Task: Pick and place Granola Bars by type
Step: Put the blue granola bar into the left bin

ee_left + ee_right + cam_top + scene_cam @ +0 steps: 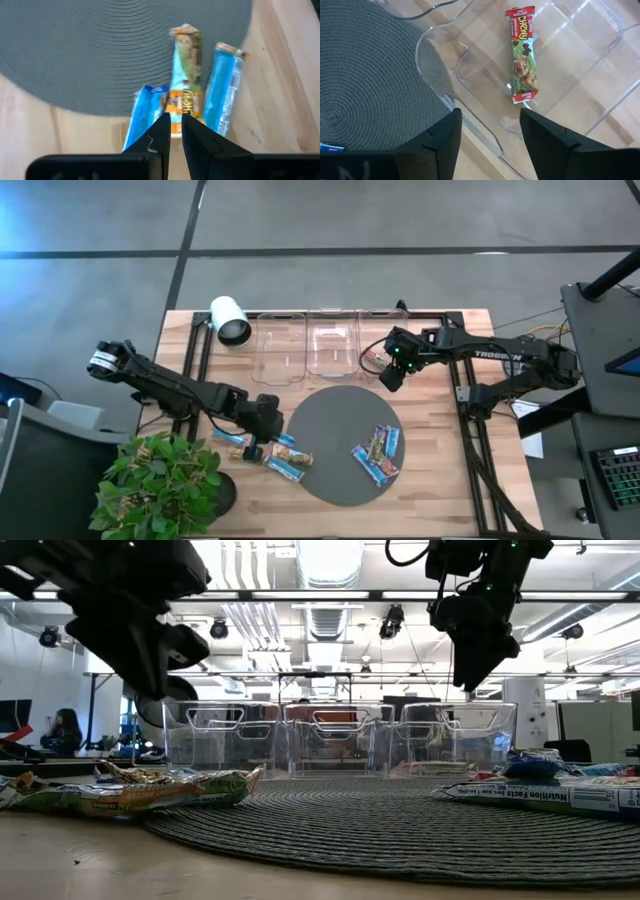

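Note:
Three granola bars lie flat at the mat's left edge: a blue one (145,110), a tan and blue one (186,75) and another blue one (225,90). My left gripper (175,127) hangs above them (258,442), shut and touching none. A further bunch of bars (378,455) rests on the right part of the grey round mat (340,410). A red and green bar (523,55) lies flat on the floor of the rightmost clear bin (600,65). My right gripper (492,142) is open above that bin's near wall (390,368), holding nothing.
Three clear bins stand in a row beyond the mat (280,345) (333,340) (455,735). A white cylinder (230,320) sits at the far left. A potted plant (160,485) stands at the near left corner. Black frame rails (465,395) run along the table's sides.

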Controlling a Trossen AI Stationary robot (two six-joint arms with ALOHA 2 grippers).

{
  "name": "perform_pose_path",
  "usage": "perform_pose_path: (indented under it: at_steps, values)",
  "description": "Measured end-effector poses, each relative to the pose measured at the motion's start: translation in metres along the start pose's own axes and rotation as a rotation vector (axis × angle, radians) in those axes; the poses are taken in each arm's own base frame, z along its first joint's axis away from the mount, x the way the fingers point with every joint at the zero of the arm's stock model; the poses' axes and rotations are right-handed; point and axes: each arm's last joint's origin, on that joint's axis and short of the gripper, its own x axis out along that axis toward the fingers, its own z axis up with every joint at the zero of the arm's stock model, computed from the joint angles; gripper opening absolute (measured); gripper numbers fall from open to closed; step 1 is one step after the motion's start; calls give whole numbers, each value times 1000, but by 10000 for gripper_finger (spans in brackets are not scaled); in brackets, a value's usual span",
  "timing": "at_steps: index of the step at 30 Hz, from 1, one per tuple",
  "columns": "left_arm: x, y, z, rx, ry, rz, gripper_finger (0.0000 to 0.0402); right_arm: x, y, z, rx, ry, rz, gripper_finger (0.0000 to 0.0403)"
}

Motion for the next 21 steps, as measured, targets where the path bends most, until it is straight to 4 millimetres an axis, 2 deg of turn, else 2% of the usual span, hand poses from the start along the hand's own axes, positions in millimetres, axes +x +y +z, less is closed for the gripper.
perform_pose_path:
  at_steps: [4, 13, 21]
  values:
    - [1, 2, -1, 8, 10, 24, 51, 0, 0, 0, 23, -7, -14, 192]
    - [-3, 8, -16, 61, 6, 38, 155, 0, -2, 2, 34, -19, -16, 192]
    - [8, 9, -25, 179, -5, 38, 163, 0, -3, 3, 48, -22, -20, 192]
